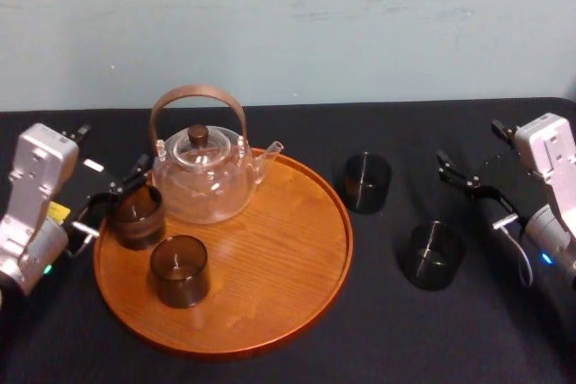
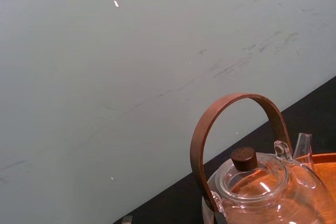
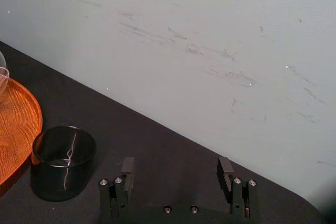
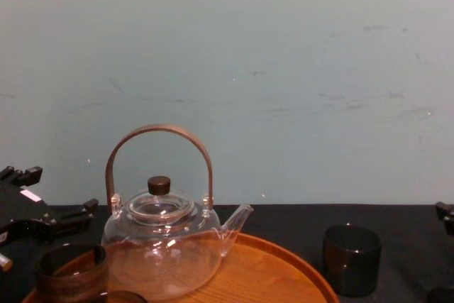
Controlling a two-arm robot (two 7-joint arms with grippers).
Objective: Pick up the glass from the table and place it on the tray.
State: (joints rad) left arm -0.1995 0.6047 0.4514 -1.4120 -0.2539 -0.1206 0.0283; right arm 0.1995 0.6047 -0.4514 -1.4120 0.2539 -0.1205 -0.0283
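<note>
Two dark smoky glasses stand on the black table right of the tray: one glass (image 1: 367, 183) (image 3: 63, 161) (image 4: 351, 259) close to the tray's rim, the other glass (image 1: 432, 255) nearer me. My right gripper (image 1: 468, 182) (image 3: 176, 169) is open and empty, hovering right of both, its fingers level with the far glass. The round wooden tray (image 1: 297, 249) (image 4: 284, 274) (image 3: 16, 124) carries a clear teapot (image 1: 202, 177) (image 2: 257, 182) and two more dark cups (image 1: 137, 215) (image 1: 179, 270). My left gripper (image 1: 112, 200) (image 4: 42, 211) stands open at the tray's left edge, beside the left cup.
The teapot's arched brown handle (image 1: 198, 96) (image 4: 159, 136) rises high over the tray's back. A pale wall closes the table's far edge. Bare wood lies on the tray's right half. Black tabletop stretches between the glasses and the right arm.
</note>
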